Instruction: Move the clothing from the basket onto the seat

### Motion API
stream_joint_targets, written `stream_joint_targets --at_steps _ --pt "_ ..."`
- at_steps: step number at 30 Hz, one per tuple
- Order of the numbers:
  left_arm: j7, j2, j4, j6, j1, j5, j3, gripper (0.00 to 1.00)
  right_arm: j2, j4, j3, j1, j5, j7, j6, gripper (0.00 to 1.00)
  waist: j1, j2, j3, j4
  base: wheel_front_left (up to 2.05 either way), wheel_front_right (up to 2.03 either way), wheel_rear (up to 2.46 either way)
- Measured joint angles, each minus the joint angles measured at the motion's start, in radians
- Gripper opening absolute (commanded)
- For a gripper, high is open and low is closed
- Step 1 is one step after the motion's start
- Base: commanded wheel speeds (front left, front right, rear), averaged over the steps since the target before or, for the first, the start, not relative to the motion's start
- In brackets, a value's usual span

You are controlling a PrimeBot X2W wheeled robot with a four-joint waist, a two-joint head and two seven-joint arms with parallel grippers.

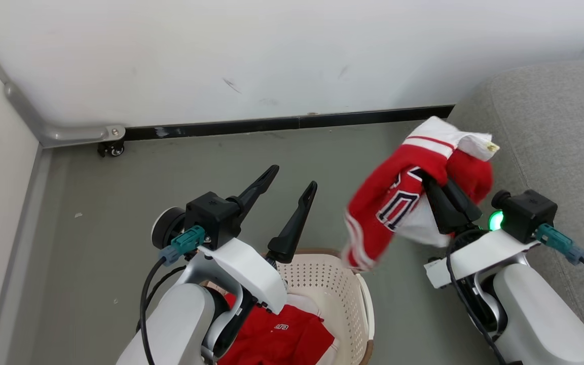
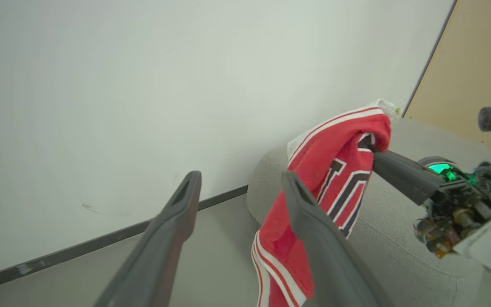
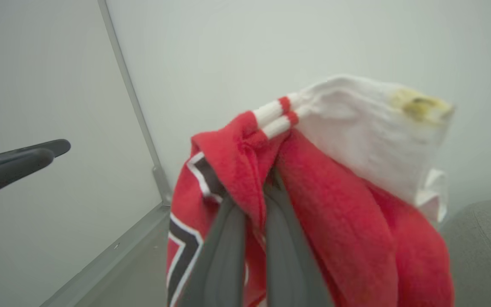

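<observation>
Soft cloth, hard plastic, little shine.
Soft matt cloth on the red jersey with white-red striped trim [image 1: 373, 208]; like cloth on the red shorts [image 1: 271, 344]; smooth moulded plastic on the cream perforated laundry basket [image 1: 332, 284]; coarse woven upholstery on the large grey sofa [image 1: 550, 126]; matt dark plastic on the left gripper [image 1: 293, 178]; dull metal on the grey wall rail [image 1: 69, 134].

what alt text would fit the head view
The right end effector holds a red jersey in the air beside the grey sofa. The left end effector hangs open by the cream basket, where red shorts lie.
</observation>
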Motion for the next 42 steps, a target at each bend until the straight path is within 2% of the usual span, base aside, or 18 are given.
stream_joint_targets --at_steps 16,24,42 --pt "-0.053 0.030 0.010 -0.001 0.042 0.037 -0.036 1.00 -0.017 -0.071 -0.103 0.074 -0.033 0.000 0.000 0.00 0.0000 0.0000 -0.022 -0.047 0.00 0.00 0.00" --pt "-0.078 0.027 0.010 -0.002 0.051 0.038 -0.067 1.00 -0.024 -0.096 -0.164 0.116 -0.041 0.000 0.000 0.00 0.0000 0.0000 -0.032 -0.077 0.00 0.00 0.00" --pt "-0.114 0.032 0.023 -0.006 0.083 0.026 -0.127 1.00 -0.022 -0.160 -0.278 0.196 -0.061 0.000 0.000 0.00 0.0000 0.0000 -0.053 -0.173 0.00 0.00 0.00"
